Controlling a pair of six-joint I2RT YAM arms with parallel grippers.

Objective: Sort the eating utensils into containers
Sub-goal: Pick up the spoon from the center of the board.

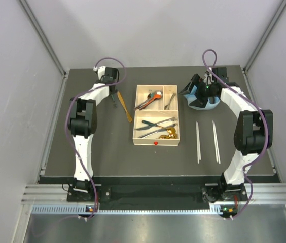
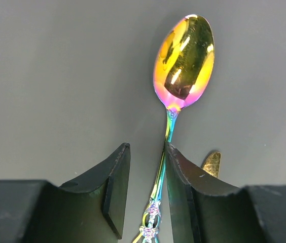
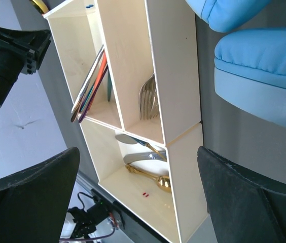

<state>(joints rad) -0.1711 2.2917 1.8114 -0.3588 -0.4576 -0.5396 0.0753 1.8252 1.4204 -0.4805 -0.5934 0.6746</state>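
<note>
A shiny gold spoon (image 2: 184,55) with a rainbow handle lies on the dark table left of the cream tray (image 1: 155,144); it also shows in the top view (image 1: 124,107). My left gripper (image 2: 147,147) straddles its handle, jaws apart, with the handle against the right finger (image 2: 183,177). It also shows in the top view (image 1: 114,101). My right gripper (image 3: 140,195) is wide open and empty, hovering over the headphones right of the tray (image 3: 178,76). The tray holds coloured spoons (image 1: 148,101), a fork (image 1: 171,103), and knives and gold spoons (image 1: 158,127). Two pairs of chopsticks (image 1: 198,142) lie right of the tray.
Light-blue headphones (image 1: 202,100) sit at the back right under my right gripper and show in the right wrist view (image 3: 257,55). Another gold utensil tip (image 2: 212,163) peeks from behind my left gripper's right finger. White walls enclose the table.
</note>
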